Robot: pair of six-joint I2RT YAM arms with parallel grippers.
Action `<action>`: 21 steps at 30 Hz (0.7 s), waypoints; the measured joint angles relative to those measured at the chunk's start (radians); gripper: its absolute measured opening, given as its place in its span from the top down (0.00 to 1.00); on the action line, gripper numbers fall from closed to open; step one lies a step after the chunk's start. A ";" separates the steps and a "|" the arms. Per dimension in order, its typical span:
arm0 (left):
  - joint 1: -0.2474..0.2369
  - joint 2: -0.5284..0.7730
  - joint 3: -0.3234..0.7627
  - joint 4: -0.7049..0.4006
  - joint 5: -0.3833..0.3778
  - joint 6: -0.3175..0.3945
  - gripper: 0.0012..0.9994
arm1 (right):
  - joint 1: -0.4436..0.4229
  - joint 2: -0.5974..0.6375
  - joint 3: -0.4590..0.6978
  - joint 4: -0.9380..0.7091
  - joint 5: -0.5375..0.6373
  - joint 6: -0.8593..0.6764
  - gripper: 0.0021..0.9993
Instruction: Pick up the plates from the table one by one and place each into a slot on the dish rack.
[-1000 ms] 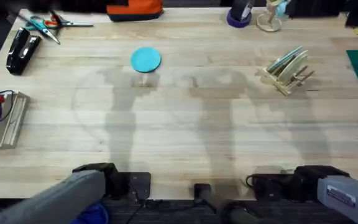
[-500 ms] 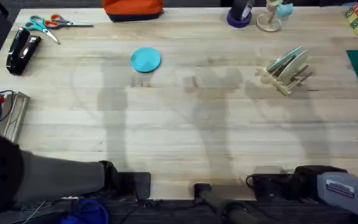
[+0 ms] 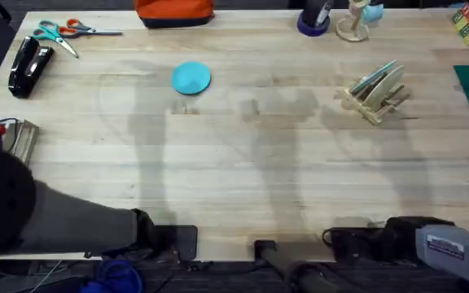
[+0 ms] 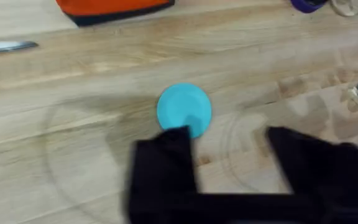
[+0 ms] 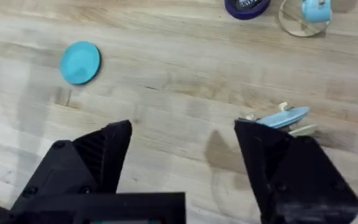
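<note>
A turquoise-blue plate [image 3: 190, 78] lay flat on the light wooden table [image 3: 234, 179], toward the far left of centre, exactly where it had been a second before; the dish rack [image 3: 374, 94] stood well apart from it on the far right, holding a few pale plates [image 3: 376, 79] on edge between its pegs, also unmoved. The clearest change was in the left arm [image 3: 47, 224]: a second earlier it showed as a grey link low at the lower left, then it rose and came closer under the overhead camera, so that it loomed large, dark and blurred over the table's left edge, covering more of the tray of cables there. In the left wrist view the left gripper [image 4: 229, 162] hung above the table with its black fingers [image 4: 166, 168] spread apart and nothing between them, the blue plate just beyond one fingertip. The right arm [image 3: 430, 244] kept its place at the lower right; the right gripper [image 5: 182, 162] stood wide open and empty over bare wood, the rack in sight past one finger. Scissors [image 3: 62, 31] and a stapler [image 3: 28, 65] lay at the far left corner.
</note>
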 joint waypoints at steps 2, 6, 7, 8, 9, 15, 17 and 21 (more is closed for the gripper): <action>0.000 0.028 0.000 0.000 0.002 0.001 0.56 | 0.000 0.000 0.000 0.000 0.000 0.000 0.00; 0.000 0.071 0.000 0.000 0.002 0.007 0.95 | 0.000 0.000 0.000 0.000 0.000 0.000 0.00; 0.000 0.078 0.000 0.001 0.002 0.007 0.96 | 0.000 0.000 0.000 0.000 0.000 0.000 0.00; 0.000 0.083 0.000 0.002 0.004 0.008 0.96 | 0.000 0.000 0.000 0.000 0.000 0.000 0.00; 0.000 0.087 0.000 0.005 0.004 0.010 0.96 | 0.000 0.000 0.000 0.000 0.000 0.000 0.00; 0.002 0.109 0.000 0.006 0.066 0.083 0.96 | 0.000 0.000 0.000 0.000 0.000 0.000 0.00; 0.007 0.126 0.000 -0.001 0.104 0.112 0.96 | 0.000 0.000 0.000 0.000 0.000 0.000 0.00; 0.035 0.179 0.000 -0.019 0.204 0.180 0.96 | 0.000 0.000 0.000 0.000 0.000 0.000 0.00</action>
